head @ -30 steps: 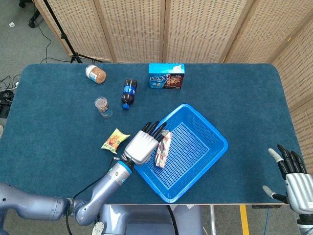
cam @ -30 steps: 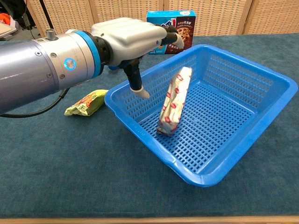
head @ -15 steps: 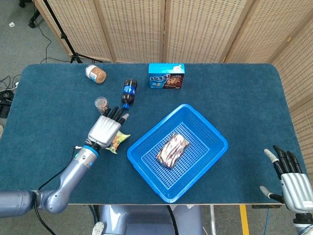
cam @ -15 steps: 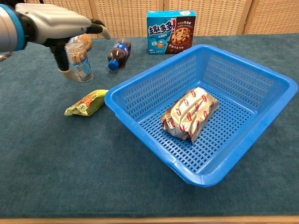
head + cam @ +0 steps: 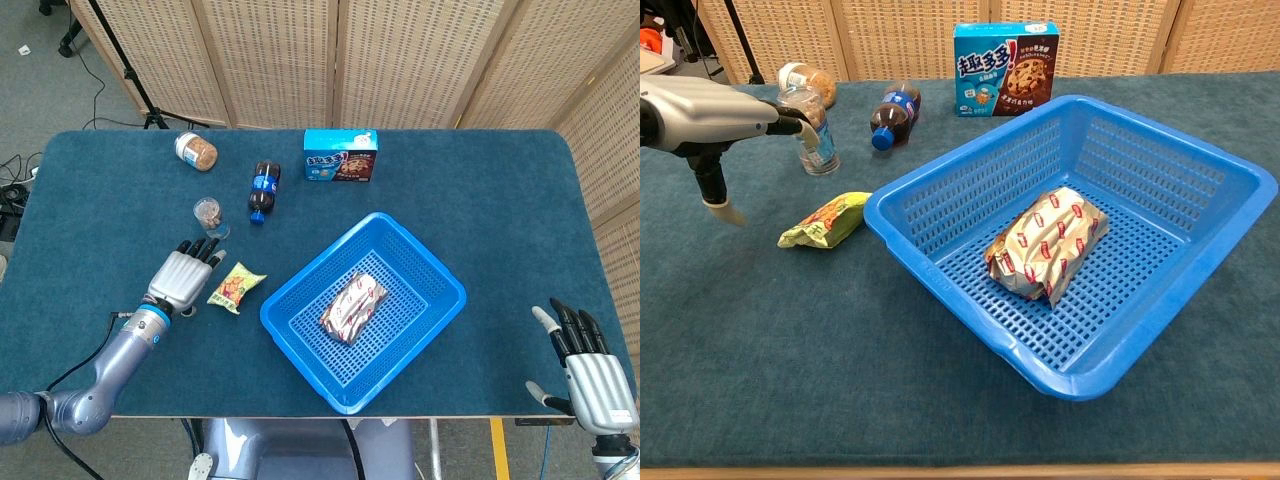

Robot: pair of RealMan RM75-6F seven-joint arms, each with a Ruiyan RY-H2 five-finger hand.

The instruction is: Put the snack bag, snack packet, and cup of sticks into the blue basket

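1 snack bag (image 5: 352, 306) lies in your blue basket (image 5: 440, 270); your left hand (image 5: 180, 277), fingers apart and empty, hovers beside the snack packet (image 5: 236, 287) near the cup of sticks (image 5: 209, 217).

Lighting bright, even, from overhead. Shadows soft and short beneath the basket (image 5: 441, 305) and bottle (image 5: 262, 189). Mild glare on the silver snack bag (image 5: 1047, 243). Both views sharp; no notable edge distortion.

The left robot hand (image 5: 710, 110) partly hides the cup of sticks (image 5: 816, 140).
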